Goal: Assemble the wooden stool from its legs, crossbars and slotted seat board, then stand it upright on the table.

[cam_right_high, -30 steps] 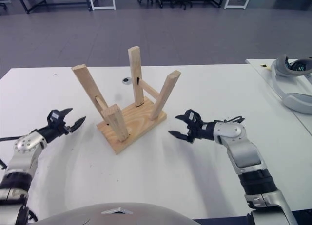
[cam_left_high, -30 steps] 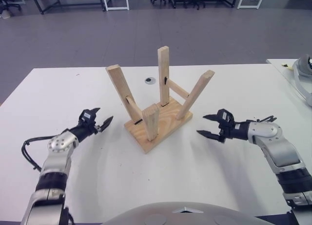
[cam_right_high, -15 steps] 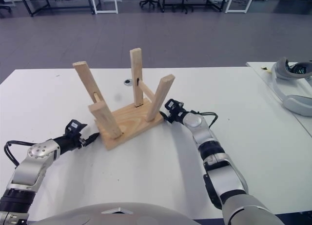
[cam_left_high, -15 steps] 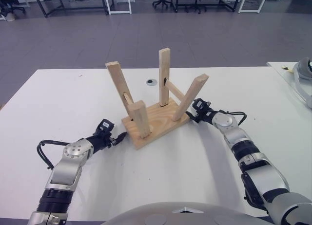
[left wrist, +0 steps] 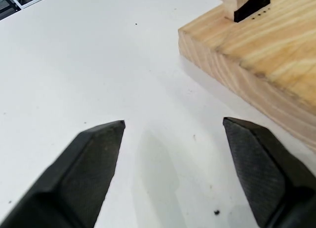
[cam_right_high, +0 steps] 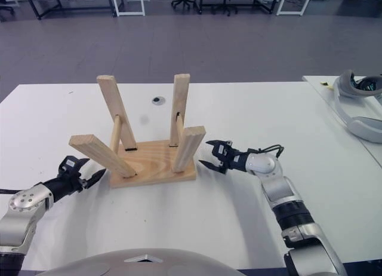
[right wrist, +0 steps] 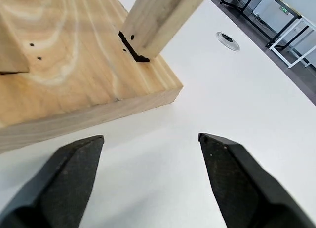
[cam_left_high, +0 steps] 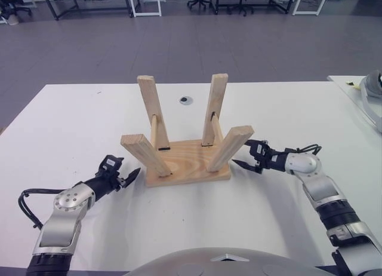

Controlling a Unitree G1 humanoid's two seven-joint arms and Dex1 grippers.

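The wooden stool (cam_left_high: 186, 146) lies upside down on the white table (cam_left_high: 71, 120), its seat board (cam_left_high: 191, 165) flat and its four legs splayed upward, with a crossbar (cam_left_high: 156, 128) between the near and far legs on each side. My left gripper (cam_left_high: 127, 174) is open on the table, just short of the board's left edge (left wrist: 247, 75). My right gripper (cam_left_high: 243, 156) is open beside the board's right end (right wrist: 98, 90), close to the near right leg (cam_left_high: 229, 147). Neither holds anything.
A small round grommet (cam_left_high: 187, 99) sits in the table behind the stool. A grey and white headset (cam_right_high: 358, 103) lies on the neighbouring table at the far right. Desks and chairs stand on the floor beyond.
The stool has turned so its seat board now lies square to me. Both grippers have let go of the board and drawn back a little, open.
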